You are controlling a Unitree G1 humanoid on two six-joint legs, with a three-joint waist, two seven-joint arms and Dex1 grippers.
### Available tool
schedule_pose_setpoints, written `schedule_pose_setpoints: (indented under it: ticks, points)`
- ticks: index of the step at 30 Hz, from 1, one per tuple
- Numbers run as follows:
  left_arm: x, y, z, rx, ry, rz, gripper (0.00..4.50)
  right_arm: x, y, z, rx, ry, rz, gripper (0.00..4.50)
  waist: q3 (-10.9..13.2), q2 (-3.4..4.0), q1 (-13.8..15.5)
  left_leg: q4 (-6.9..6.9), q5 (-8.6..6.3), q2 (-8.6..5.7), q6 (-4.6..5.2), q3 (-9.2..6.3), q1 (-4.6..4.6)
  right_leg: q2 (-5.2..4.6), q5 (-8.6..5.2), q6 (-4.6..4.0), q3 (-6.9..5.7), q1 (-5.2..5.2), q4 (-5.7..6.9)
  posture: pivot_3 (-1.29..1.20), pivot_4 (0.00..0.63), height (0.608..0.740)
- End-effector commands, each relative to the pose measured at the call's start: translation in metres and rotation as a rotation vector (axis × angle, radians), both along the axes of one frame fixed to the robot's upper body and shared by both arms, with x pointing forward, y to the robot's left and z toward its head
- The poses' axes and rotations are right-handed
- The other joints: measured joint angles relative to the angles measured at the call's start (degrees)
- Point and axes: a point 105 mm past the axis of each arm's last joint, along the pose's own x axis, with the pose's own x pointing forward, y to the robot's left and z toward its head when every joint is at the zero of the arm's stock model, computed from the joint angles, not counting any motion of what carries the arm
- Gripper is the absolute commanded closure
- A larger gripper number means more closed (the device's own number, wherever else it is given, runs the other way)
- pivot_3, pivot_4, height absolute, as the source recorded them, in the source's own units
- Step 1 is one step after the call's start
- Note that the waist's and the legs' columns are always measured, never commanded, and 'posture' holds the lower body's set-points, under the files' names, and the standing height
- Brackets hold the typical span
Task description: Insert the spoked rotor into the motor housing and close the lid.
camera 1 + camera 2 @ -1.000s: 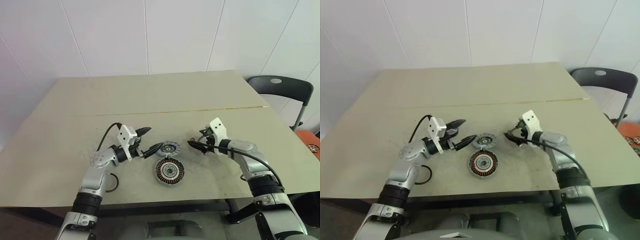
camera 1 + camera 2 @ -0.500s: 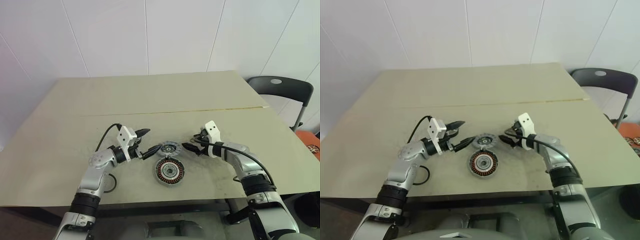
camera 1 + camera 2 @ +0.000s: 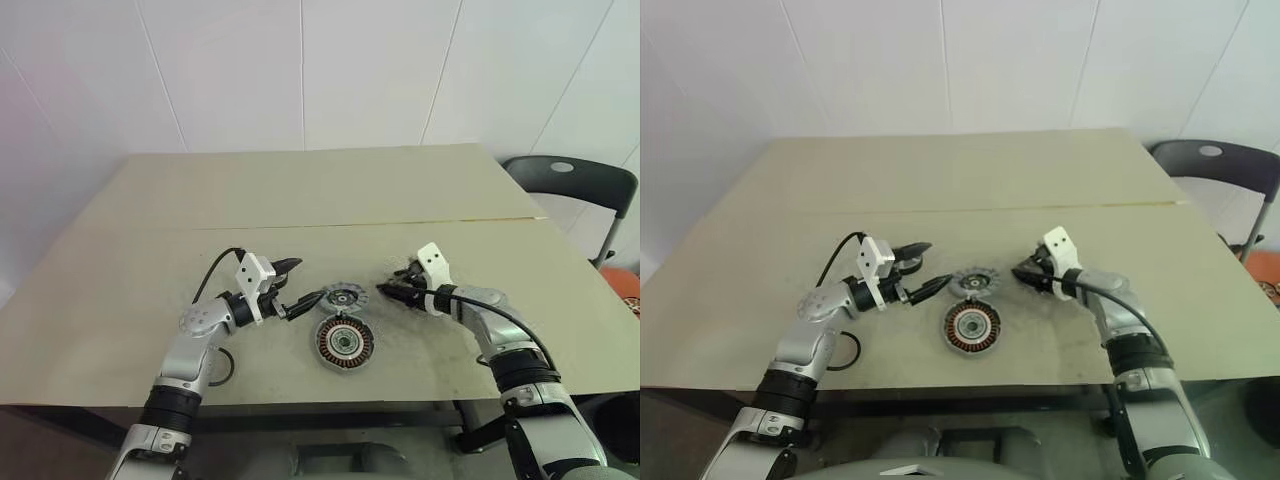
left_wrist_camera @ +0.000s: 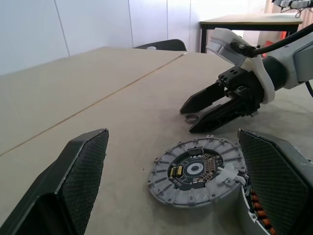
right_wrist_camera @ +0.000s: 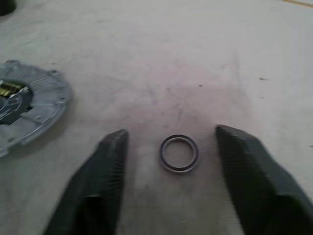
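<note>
Your right gripper (image 5: 171, 161) hangs low over the beige surface (image 3: 300, 200) with its black fingers (image 5: 98, 186) parted to a middling gap, straddling a small dark metal ring (image 5: 179, 152) that lies flat between them, untouched. To take it cleanly, I judge you should settle the tips right down to the surface and centre the ring before closing, since so thin a ring may skid or flip. Your left gripper (image 3: 297, 284) waits level with fingers spread wide and nothing in them, just left of the grey round disc with ribbed rim (image 3: 343, 298), which lies flat at mid-frame. Directly below it in the head view sits the shallow round silver housing with copper-brown windings (image 3: 344, 344); the two look to be touching or nearly so. I cannot pick out a separate spoked rotor. The surface is otherwise bare, white panelled walls stand behind, and a dark chair (image 3: 570, 180) sits at the right edge.
</note>
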Motion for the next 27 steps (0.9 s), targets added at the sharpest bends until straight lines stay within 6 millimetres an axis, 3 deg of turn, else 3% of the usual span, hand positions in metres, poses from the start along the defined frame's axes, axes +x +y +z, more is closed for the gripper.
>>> schedule_pose_setpoints:
  ticks: [1, 4, 5, 10, 15, 19, 27]
  points:
    - [0.003, -0.001, 0.012, -0.029, -0.046, 0.003, 0.0, -0.005, 0.003, -0.007, 0.041, 0.049, -0.001, 2.82, 0.0, 0.01, 0.0, -0.04, 0.0, 0.01, 0.0, 0.0, -0.01, 0.01, 0.02, 0.03, 0.0, -0.02, -0.05, 0.0, 0.0, 0.74]
    - [0.003, -0.001, 0.013, -0.034, -0.046, 0.005, 0.0, -0.004, 0.001, -0.006, 0.039, 0.043, -0.008, 3.75, 0.0, 0.02, -0.1, -0.14, 0.0, 0.02, 0.0, 0.0, -0.06, 0.01, 0.1, 0.15, 0.0, -0.07, -0.17, 0.0, 0.0, 0.74]
    - [0.003, -0.001, 0.013, -0.033, -0.047, 0.005, 0.0, -0.003, 0.0, -0.006, 0.034, 0.041, -0.01, 3.82, 0.0, 0.02, -0.1, -0.16, -0.01, 0.02, 0.02, 0.01, -0.06, 0.01, 0.1, 0.15, 0.01, -0.07, -0.2, 0.0, 0.0, 0.74]
    - [0.005, -0.001, 0.012, -0.026, -0.048, 0.007, 0.0, 0.0, -0.002, -0.002, 0.03, 0.011, -0.022, 3.82, 0.0, 0.02, -0.1, -0.15, -0.02, 0.02, 0.02, 0.0, -0.06, 0.01, 0.09, 0.13, 0.0, -0.01, -0.27, 0.0, 0.0, 0.74]
    - [0.005, 0.0, 0.01, -0.016, -0.046, 0.006, 0.0, 0.002, 0.009, 0.037, 0.162, -0.152, 0.047, 3.82, 0.0, 0.05, -0.1, -0.15, -0.02, 0.02, 0.03, 0.01, -0.1, 0.02, 0.1, 0.14, 0.0, -0.05, -0.3, 0.0, 0.0, 0.74]
    - [0.005, 0.001, 0.006, 0.0, -0.036, 0.005, 0.0, -0.019, 0.02, 0.066, 0.246, -0.232, 0.204, 3.82, 0.0, 0.07, 0.0, -0.19, -0.04, 0.02, 0.06, 0.0, -0.18, 0.02, 0.11, 0.16, 0.0, -0.12, -0.34, 0.0, 0.0, 0.74]
    - [0.007, -0.004, 0.003, 0.005, -0.031, -0.007, 0.0, -0.053, 0.038, 0.077, 0.188, -0.213, 0.451, 3.82, 0.0, 0.05, -0.1, -0.14, -0.09, 0.04, 0.1, 0.01, -0.15, 0.01, 0.09, 0.15, -0.02, 0.0, -0.45, 0.0, 0.0, 0.74]
